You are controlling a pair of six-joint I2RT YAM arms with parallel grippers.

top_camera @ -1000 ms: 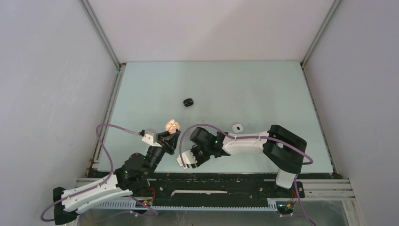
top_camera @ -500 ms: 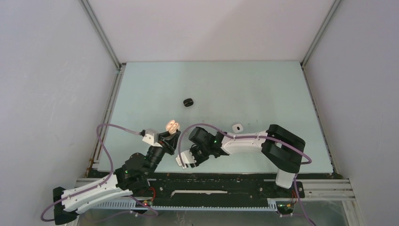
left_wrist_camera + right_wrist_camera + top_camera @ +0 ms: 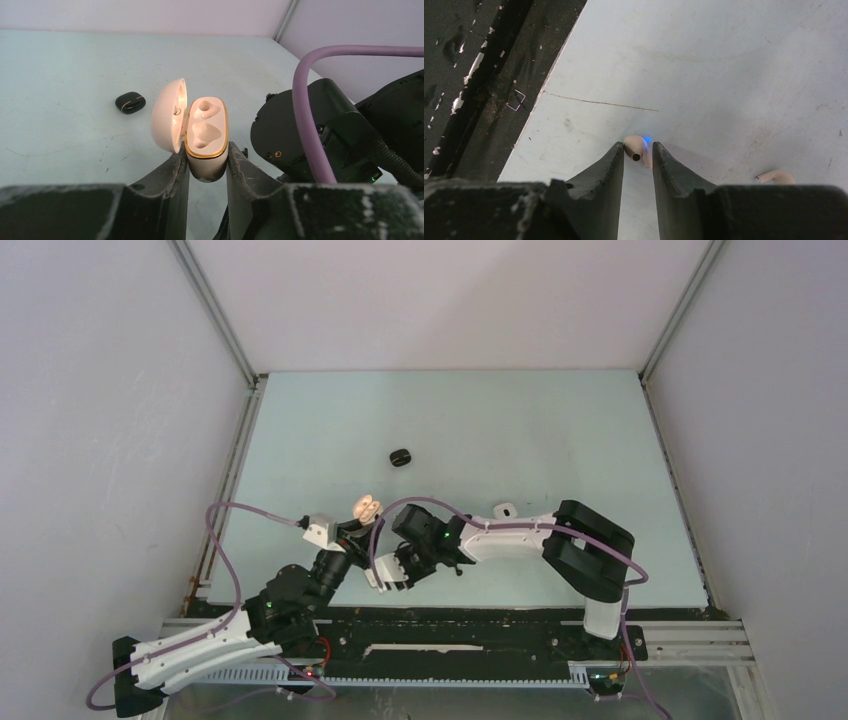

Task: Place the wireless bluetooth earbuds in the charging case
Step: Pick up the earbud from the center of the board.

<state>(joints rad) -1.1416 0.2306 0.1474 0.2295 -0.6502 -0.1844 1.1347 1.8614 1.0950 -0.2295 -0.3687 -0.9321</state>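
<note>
Left pincer (image 3: 207, 152) clamps the open, pale, gold-rimmed plastic charging case (image 3: 205, 131); right pincer (image 3: 638, 149) is partly open around a small pale short-stemmed plastic earbud (image 3: 635, 145) over the light-green tabletop (image 3: 734, 70).

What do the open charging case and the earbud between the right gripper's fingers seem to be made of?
The charging case looks like pale, glossy plastic, judging by the soft highlights on its lid. Its gold rim looks metallic, though it may be only a coating. The earbud is probably smooth, pale plastic, with a dark opening at its tip. A blue light glows beside it.
</note>
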